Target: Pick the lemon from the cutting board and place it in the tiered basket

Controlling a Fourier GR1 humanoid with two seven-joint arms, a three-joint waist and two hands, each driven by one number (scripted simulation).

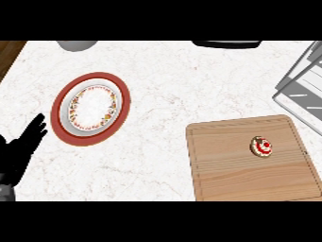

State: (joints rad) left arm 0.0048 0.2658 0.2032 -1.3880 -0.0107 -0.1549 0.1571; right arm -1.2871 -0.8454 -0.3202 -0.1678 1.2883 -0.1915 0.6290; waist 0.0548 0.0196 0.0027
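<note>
On the wooden cutting board (pixel 226 165) at the lower right lies a small round item (pixel 262 146), tan with a red and white top; it does not look like a lemon. The grey tiered basket (pixel 315 90) stands at the right edge, partly cut off by the view. My left hand (pixel 10 158) rests open at the lower left, fingers straight and pointing up, far from the board. My right hand does not show.
A red plate (pixel 91 108) holding a white patterned bowl sits at the left centre. A grey round object (pixel 78 45) and a dark object (pixel 227 43) lie at the far edge. Wooden floor shows beyond the counter's left edge.
</note>
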